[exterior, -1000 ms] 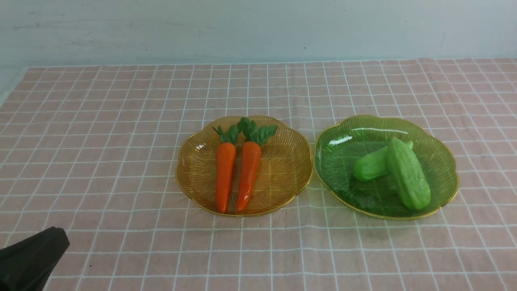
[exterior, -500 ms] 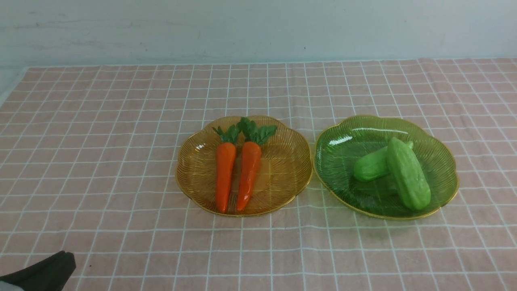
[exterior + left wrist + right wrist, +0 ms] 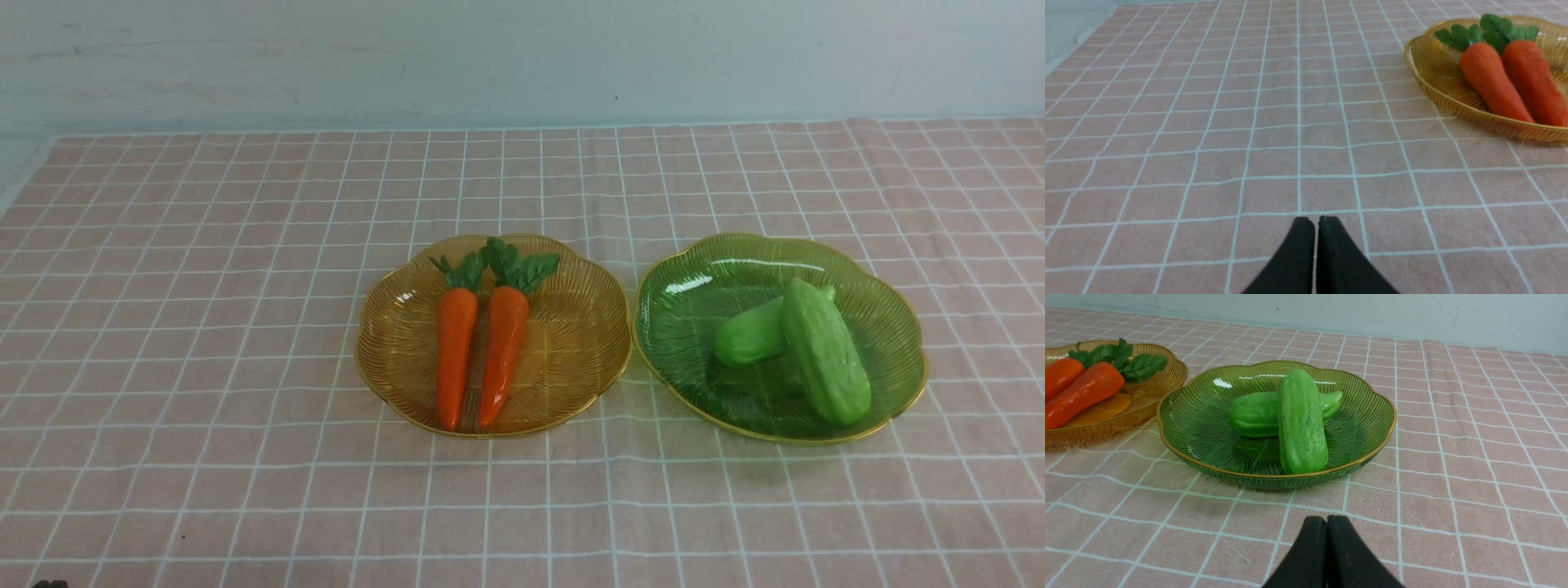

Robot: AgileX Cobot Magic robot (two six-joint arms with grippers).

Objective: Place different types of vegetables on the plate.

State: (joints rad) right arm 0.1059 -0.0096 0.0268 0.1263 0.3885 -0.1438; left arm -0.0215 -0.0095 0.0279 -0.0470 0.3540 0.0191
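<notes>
Two orange carrots (image 3: 478, 351) with green tops lie side by side in the amber plate (image 3: 588, 327) at the table's middle. Two light-green cucumbers (image 3: 824, 351) lie crossed in the green plate (image 3: 694, 327) to its right. In the left wrist view my left gripper (image 3: 1316, 220) is shut and empty over bare cloth, with the carrots (image 3: 1490, 79) and amber plate (image 3: 1429, 69) well off to one side. In the right wrist view my right gripper (image 3: 1327, 518) is shut and empty, just short of the green plate (image 3: 1184, 416) and its cucumbers (image 3: 1300, 420). Only a dark sliver (image 3: 49, 584) of the left arm shows in the front view.
A pink checked tablecloth (image 3: 204, 286) covers the table up to a pale wall (image 3: 522, 57) at the back. The cloth's left edge (image 3: 24, 180) shows at the far left. The two plates stand close together, almost touching.
The left arm has drawn back and down out of the front view's lower left corner. The plates and vegetables have not moved.
</notes>
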